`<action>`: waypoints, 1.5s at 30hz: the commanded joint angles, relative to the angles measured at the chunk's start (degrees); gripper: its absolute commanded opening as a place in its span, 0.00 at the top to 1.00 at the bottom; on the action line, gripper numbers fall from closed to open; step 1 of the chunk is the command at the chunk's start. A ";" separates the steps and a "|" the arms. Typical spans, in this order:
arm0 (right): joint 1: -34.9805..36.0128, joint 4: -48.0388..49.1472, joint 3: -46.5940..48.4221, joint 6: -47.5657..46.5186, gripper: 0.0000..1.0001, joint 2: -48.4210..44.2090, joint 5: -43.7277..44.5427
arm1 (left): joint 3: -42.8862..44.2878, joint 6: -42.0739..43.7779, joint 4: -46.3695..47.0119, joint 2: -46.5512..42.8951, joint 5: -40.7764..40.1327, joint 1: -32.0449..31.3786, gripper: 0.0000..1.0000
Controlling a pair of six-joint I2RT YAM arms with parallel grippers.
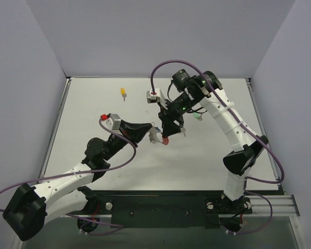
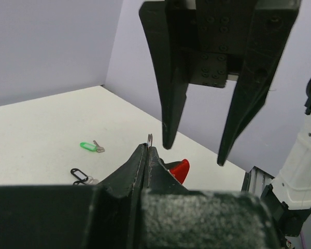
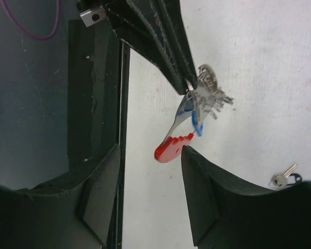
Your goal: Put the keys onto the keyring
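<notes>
I have the left gripper (image 2: 147, 154) clamped fully shut on the wire of the keyring (image 3: 198, 101), which it holds up off the table (image 1: 93, 119). The red arc (image 3: 171, 148) and the small silver pieces (image 3: 213, 93) dangle below the pinch, with the blue key (image 3: 196, 126) in among them; I cannot tell whether it is threaded on. The right gripper (image 3: 151, 150) stands about half open and, as far as I can see, holds nothing. Relation that matters: the bunch's long axis runs from the left pinch straight toward the gap between the right fingers, red arc end nearest. The green key (image 2: 88, 147) and black key (image 2: 79, 174) lie on the table near the right arm. The yellow key (image 1: 123, 92) lies well apart, far-left. My judgement: the right arm fetches next.
</notes>
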 commanded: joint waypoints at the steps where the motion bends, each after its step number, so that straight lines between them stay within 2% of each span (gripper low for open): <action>1: 0.62 -1.43 -1.97 9.26 0.54 0.17 5.60 | 3.94 -0.10 -2.25 0.03 -5.82 0.30 1.00; 8: 1.41 4.63 -6.62 15.06 0.60 -0.09 8.68 | 4.29 -1.51 -2.25 0.03 -10.74 0.30 1.00; 11: 3.25 7.88 -8.29 17.96 0.59 0.26 10.86 | 4.20 -2.47 -3.04 -0.32 -12.94 0.22 1.00; 18: 4.93 17.10 -7.94 27.36 0.55 0.70 16.14 | 3.85 -5.20 -6.47 -1.91 -24.36 -0.05 1.00; 21: 4.84 25.62 -12.24 33.51 0.55 -0.53 21.58 | 3.50 -6.08 -5.85 -2.78 -25.87 -0.22 1.00; 28: 6.51 30.56 -13.04 36.33 0.59 0.08 25.37 | 3.94 -7.75 -6.12 -3.40 -28.24 -0.31 1.00; 37: 6.25 33.82 -15.77 38.88 0.57 -3.95 22.31 | 3.24 -8.54 -7.08 -4.02 -30.88 -0.58 1.00; 45: 3.00 35.84 -16.47 43.63 0.56 -6.42 17.30 | 3.33 -7.32 -9.37 -3.58 -32.55 -0.66 1.00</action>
